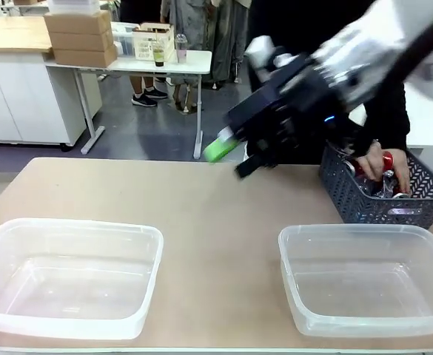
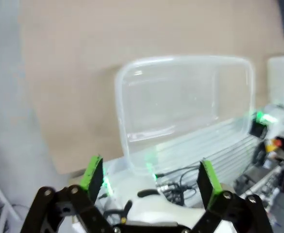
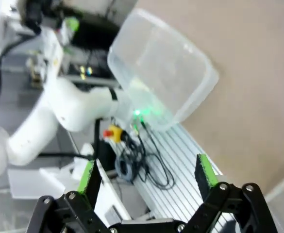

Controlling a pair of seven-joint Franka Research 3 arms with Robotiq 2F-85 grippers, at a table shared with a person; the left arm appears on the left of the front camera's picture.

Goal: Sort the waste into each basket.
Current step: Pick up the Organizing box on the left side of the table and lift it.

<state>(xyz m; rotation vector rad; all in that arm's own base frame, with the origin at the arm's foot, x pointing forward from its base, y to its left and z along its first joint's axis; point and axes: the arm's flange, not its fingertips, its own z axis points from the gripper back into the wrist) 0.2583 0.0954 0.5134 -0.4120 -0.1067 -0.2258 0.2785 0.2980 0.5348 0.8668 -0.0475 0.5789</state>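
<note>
A grey floor (image 1: pixel 142 133) lies beyond the tan table (image 1: pixel 201 200). On it, a white table (image 1: pixel 164 63) carries cardboard boxes (image 1: pixel 79 37) and a cup (image 1: pixel 180 46). White cabinets (image 1: pixel 24 96) with a wooden top stand at left.

You will find the left basket (image 1: pixel 83 222) and right basket (image 1: pixel 349 228) glossy clear plastic, the bench (image 1: pixel 216 200) smooth and matt.

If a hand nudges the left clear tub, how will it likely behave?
The left clear tub is probably light: thin see-through plastic. It would likely slide on the smooth table rather than tip, being low and wide. Its walls may flex if pinched.
</note>
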